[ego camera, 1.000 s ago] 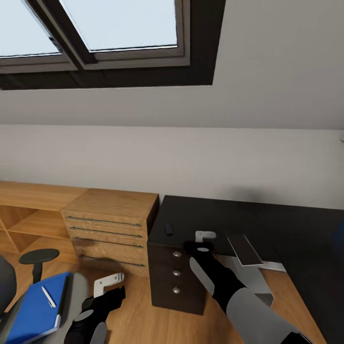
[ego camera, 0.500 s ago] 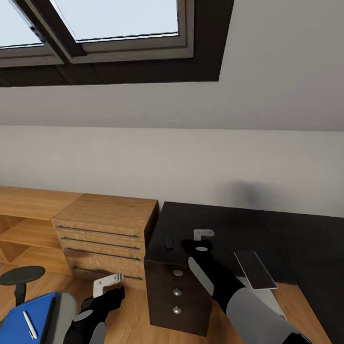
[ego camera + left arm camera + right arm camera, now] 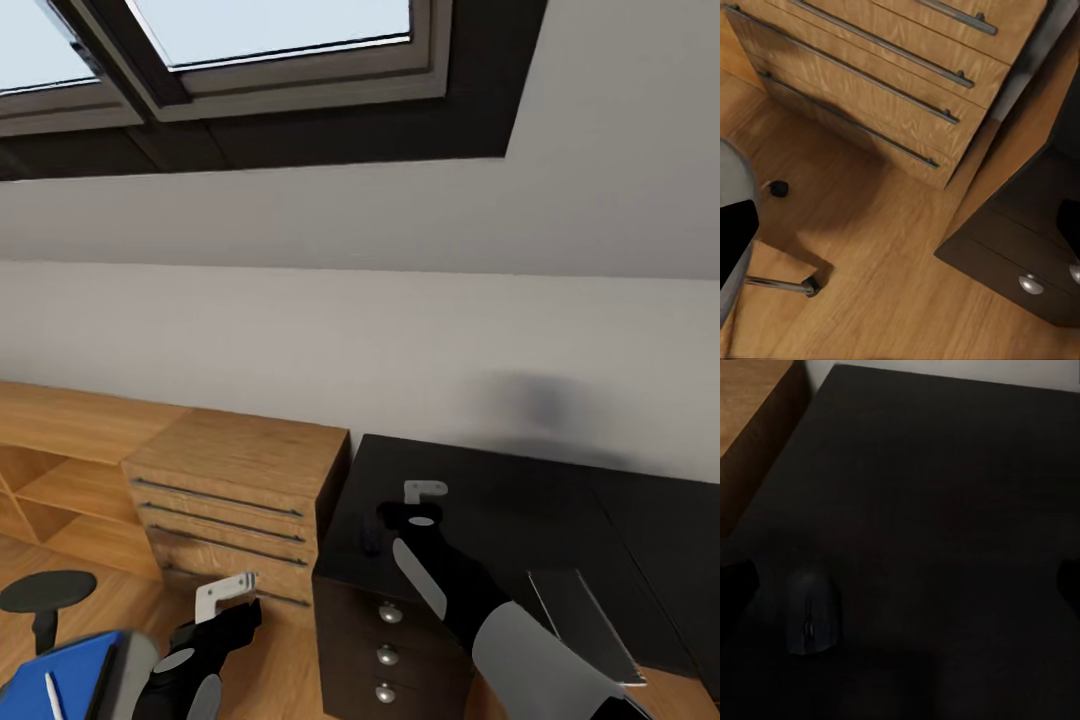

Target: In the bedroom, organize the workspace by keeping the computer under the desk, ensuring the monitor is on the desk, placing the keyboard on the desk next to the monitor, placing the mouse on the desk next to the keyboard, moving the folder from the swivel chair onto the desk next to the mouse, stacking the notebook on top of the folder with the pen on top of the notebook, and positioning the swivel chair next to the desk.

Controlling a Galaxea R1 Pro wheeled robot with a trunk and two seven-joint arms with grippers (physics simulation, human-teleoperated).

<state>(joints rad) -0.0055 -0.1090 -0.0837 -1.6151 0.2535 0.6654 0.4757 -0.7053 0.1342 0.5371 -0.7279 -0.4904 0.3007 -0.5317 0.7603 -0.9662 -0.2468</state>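
Where the sloped grey ceiling meets the plain wall, a dark-framed skylight (image 3: 250, 80) sits above the desk (image 3: 520, 500), whose top is glossy black and flat, with a black drawer unit (image 3: 390, 640) under its left end carrying three round silver knobs. Just beside that end stands a light wood cabinet (image 3: 235, 490) with visible grain, four drawers with thin dark bar handles, and open shelves further left. The mouse (image 3: 371, 535), a small black oval with a smooth shell, lies on the desk near its front left corner; in the right wrist view it (image 3: 810, 619) rests apart from the right gripper's fingers. The right gripper (image 3: 425, 492), white at the tip on a black wrist, hovers over the desk just beside the mouse; its fingers hold nothing, and how far they are parted cannot be told. The left gripper (image 3: 225, 590) hangs over the plank floor (image 3: 885, 277) in front of the cabinet, holding nothing, its opening likewise unclear. The folder (image 3: 55, 675), flat and blue, lies on the chair (image 3: 125, 665) seat with the thin white pen (image 3: 50, 695) on it. No writing is legible.
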